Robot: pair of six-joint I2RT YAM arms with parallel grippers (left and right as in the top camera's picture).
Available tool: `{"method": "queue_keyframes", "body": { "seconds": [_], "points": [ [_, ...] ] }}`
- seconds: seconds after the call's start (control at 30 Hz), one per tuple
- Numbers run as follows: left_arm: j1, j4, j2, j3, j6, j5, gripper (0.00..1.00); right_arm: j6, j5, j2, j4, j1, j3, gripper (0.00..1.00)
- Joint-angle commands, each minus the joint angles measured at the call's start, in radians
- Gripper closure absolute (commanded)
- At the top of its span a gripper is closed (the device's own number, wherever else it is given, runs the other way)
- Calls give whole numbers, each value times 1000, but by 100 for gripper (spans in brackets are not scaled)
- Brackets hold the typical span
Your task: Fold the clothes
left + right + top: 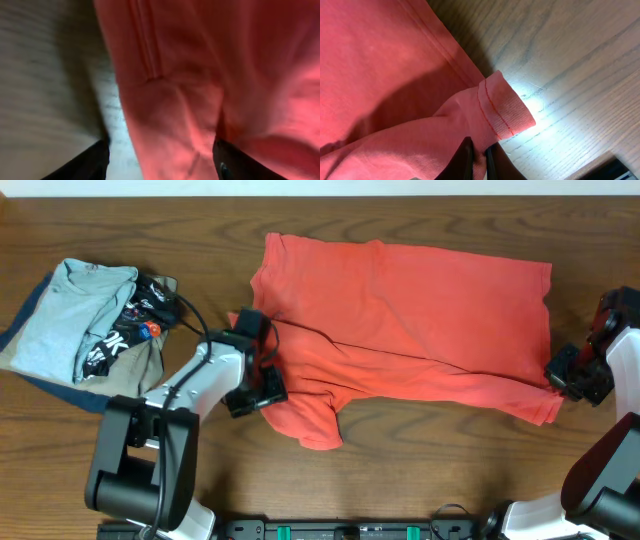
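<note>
The coral-red T-shirt (400, 310) lies spread across the middle of the wooden table with a plain side up; no lettering shows. A sleeve (310, 420) sticks out at the front left. My left gripper (255, 390) is at the shirt's left front edge. In the left wrist view its fingers (160, 167) stand wide apart with the red cloth (200, 75) between them. My right gripper (566, 375) is at the shirt's front right corner. In the right wrist view its fingers (479, 157) are pinched shut on a fold of the red cloth beside the hem (507, 112).
A pile of other clothes sits at the far left: a light blue-grey folded shirt (70, 320), a black garment with white print (130, 330) and darker cloth beneath. Bare wooden table (440, 460) runs along the front.
</note>
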Motion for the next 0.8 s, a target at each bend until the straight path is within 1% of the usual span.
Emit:
{"method": "queue_keyframes", "body": {
  "seconds": [0.0, 0.03, 0.07, 0.23, 0.27, 0.33, 0.43, 0.53, 0.67, 0.77],
  "points": [
    [-3, 77, 13, -63, -16, 0, 33, -13, 0, -3, -5, 16, -1, 91],
    [-3, 101, 13, -72, -16, 0, 34, -13, 0, -3, -6, 16, -1, 91],
    [-3, 115, 13, -76, -16, 0, 37, -13, 0, -3, -7, 16, -1, 91],
    [-3, 133, 13, -76, -15, 0, 67, -20, 1, -3, -9, 16, -1, 90],
    [-3, 133, 13, -76, -15, 0, 75, -20, 3, -3, -11, 16, -1, 90],
    [-2, 130, 13, -76, -9, 0, 94, -20, 7, -3, -12, 16, -1, 91],
    [2, 107, 4, -64, 33, 1, 94, -28, 7, -3, -12, 15, -1, 91],
    [24, 13, -39, -8, 87, 0, 94, -27, 6, -3, -11, 13, -1, 91],
    [69, -113, -140, 88, 98, 1, 94, -28, 2, -3, -13, 5, -1, 99],
    [98, -167, -233, 137, 98, 1, 94, -28, -3, -3, -18, 4, -1, 99]
  ]
}}
